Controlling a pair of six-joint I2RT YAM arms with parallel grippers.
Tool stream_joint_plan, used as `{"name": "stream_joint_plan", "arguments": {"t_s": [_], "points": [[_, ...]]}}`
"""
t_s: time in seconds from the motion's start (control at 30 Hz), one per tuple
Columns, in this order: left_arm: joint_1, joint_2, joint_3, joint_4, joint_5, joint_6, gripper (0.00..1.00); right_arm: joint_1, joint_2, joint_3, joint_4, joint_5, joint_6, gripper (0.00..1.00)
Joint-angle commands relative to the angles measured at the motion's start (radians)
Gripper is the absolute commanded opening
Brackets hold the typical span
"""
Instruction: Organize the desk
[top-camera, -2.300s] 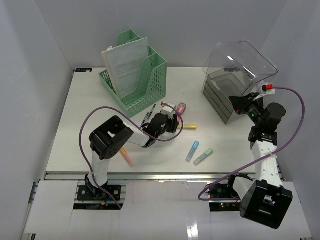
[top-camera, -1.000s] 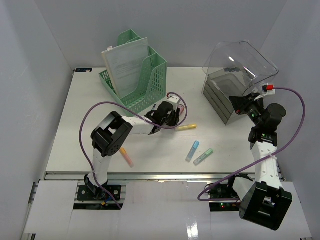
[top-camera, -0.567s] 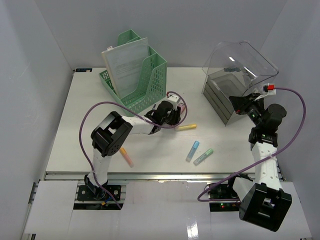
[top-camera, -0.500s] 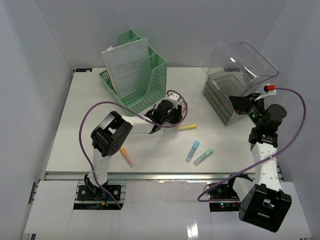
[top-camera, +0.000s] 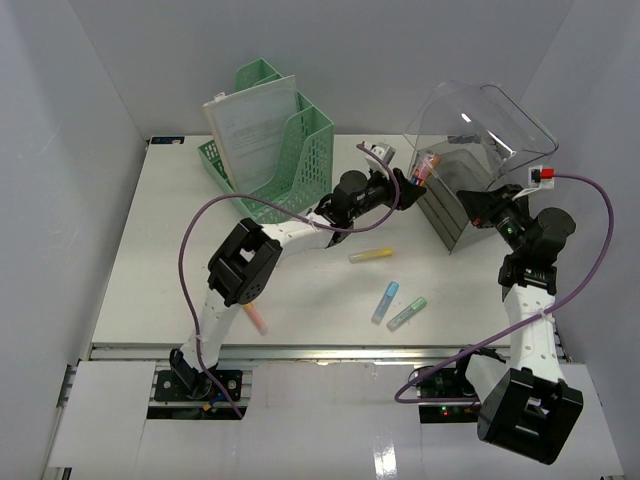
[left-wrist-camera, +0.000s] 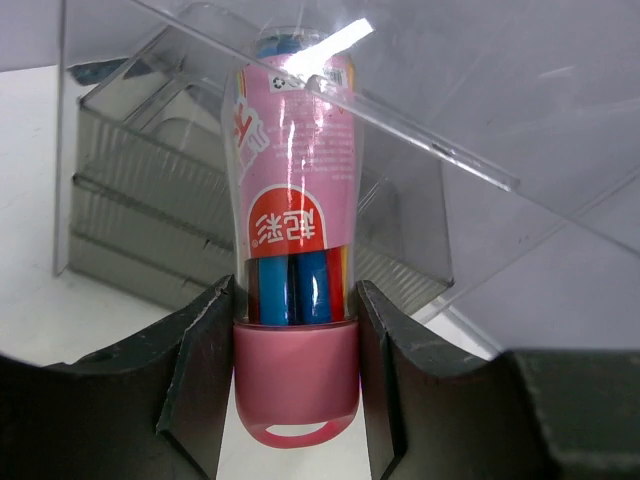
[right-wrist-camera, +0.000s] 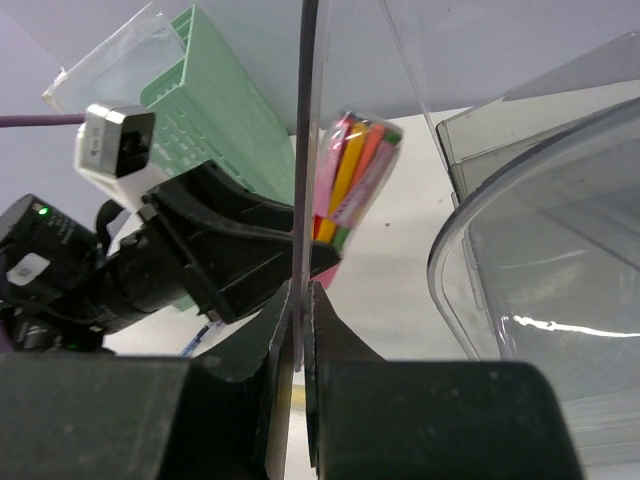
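We see the counter (top-camera: 160, 250) first, a broad white top with a metal rail along its near edge, filling the floor of the white-walled booth and carrying everything else.

At its far right stands a grey drawer box (top-camera: 440, 205), and above it a clear lid (top-camera: 490, 120) is raised, arching up and back. At the far left of centre stands a green file rack (top-camera: 300, 150) with a sheaf of papers (top-camera: 255, 125) upright in it.

The left arm stretches diagonally across the counter from its base toward the box. Its left hand (left-wrist-camera: 295, 330) is clamped on a pink tube (left-wrist-camera: 295, 200): in the wrist view we see both fingers pressed against the pink cap end, with coloured sticks showing through the clear upper part. The tube is held off the counter, just under the front edge of the raised lid and in front of the grey drawers.

The right hand (right-wrist-camera: 299, 300) is closed together on the edge of the clear lid, the thin panel pinched between its fingers.

Loose on the counter's middle lie a yellow highlighter (top-camera: 370, 255), then nearer the rail a blue highlighter (top-camera: 385, 301) and a green highlighter (top-camera: 407, 313) side by side. A pink-and-orange marker (top-camera: 255, 317) lies near the left arm.
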Motion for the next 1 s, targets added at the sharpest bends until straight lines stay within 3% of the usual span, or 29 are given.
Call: {"name": "stream_joint_plan", "arguments": {"t_s": [0.0, 0.23, 0.57, 0.97], "points": [[-0.001, 0.069, 0.114, 0.087, 0.072, -0.174, 0.0, -0.012, -0.014, 0.072, 0.103, -0.045, 0.027, 0.08], [-0.007, 0.155, 0.171, 0.201, 0.031, -0.41, 0.0, -0.015, -0.014, 0.082, 0.103, -0.068, 0.049, 0.08], [-0.012, 0.254, 0.333, 0.231, -0.025, -0.594, 0.0, -0.021, -0.018, 0.084, 0.103, -0.073, 0.06, 0.08], [-0.012, 0.342, 0.492, 0.143, -0.142, -0.66, 0.04, -0.029, -0.035, 0.096, 0.101, -0.089, 0.09, 0.08]]}}
